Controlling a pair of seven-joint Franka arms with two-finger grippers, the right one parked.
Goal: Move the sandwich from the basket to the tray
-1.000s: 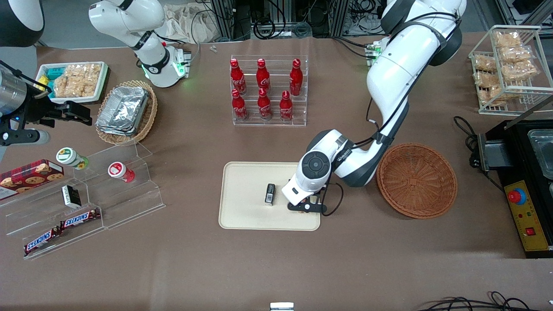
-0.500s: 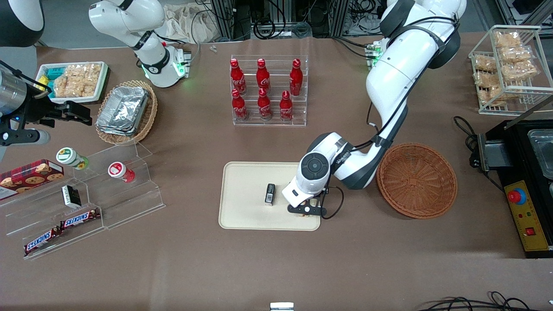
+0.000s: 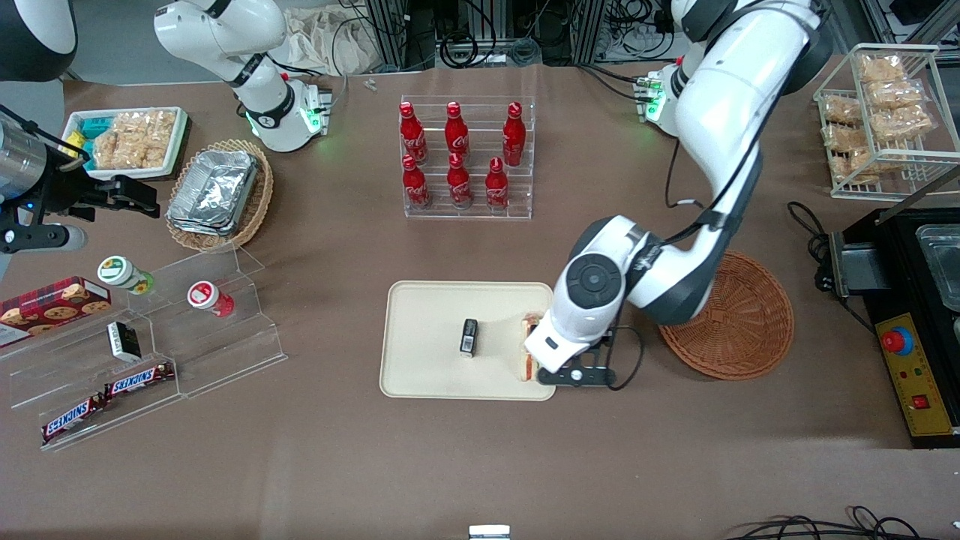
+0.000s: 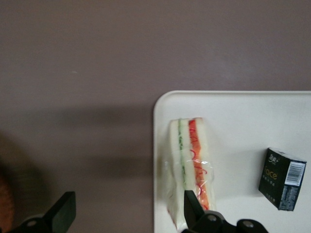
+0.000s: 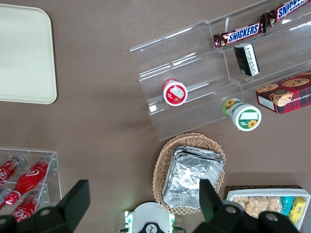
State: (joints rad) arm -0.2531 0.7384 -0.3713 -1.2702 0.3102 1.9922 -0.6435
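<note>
The sandwich [image 3: 531, 349] [image 4: 189, 165] lies on the cream tray [image 3: 427, 360] [image 4: 243, 121], close to the tray edge nearest the basket, with its filling layer showing. My left gripper [image 3: 577, 375] [image 4: 129, 216] hangs open above that tray edge. One finger [image 4: 194, 208] overlaps the sandwich's end and the other finger [image 4: 62, 213] is over the bare table. Nothing is held. The reddish-brown wicker basket [image 3: 742, 330] sits beside the tray toward the working arm's end, partly covered by the arm.
A small black box [image 3: 469, 336] [image 4: 283, 178] stands on the tray beside the sandwich. A rack of red bottles [image 3: 466, 157] is farther from the camera. An acrylic shelf with snacks [image 3: 187, 322] lies toward the parked arm's end, a black machine [image 3: 915, 315] toward the working arm's.
The gripper has let go of the sandwich, risen and shifted toward the basket. The sandwich, earlier hidden under the hand, now shows on the tray.
</note>
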